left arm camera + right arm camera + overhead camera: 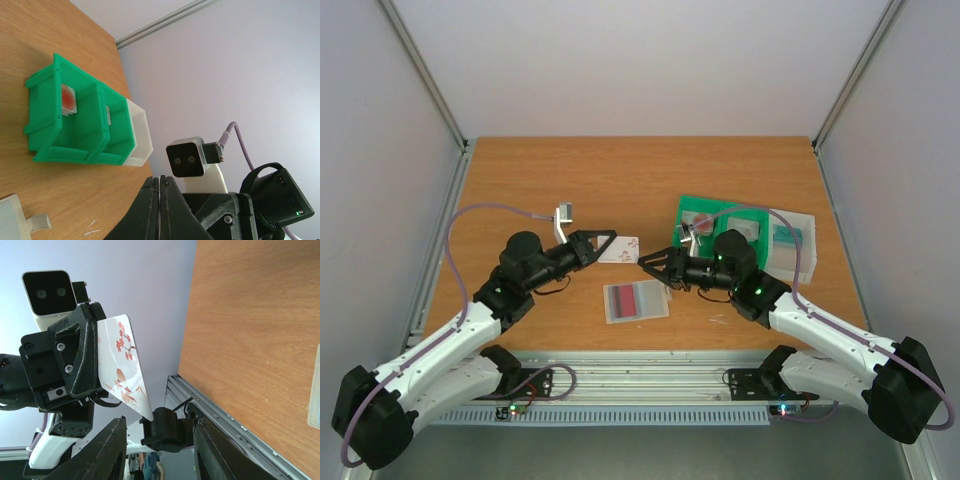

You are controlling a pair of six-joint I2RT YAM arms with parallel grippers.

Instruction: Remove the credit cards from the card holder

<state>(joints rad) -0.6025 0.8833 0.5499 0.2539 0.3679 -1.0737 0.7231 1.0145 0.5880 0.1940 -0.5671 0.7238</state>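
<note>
Passing the white blossom card across seems the step: your left hand pinches it above the desk's middle, right hand gaping just beside. Next, close on its free corner; the card holder lies near the front edge.

White card bears red blossoms; tray is green.

Support: wooden table | centre-front: card holder, lying flat | right: green compartment tray, clear plastic box just beside it
</note>
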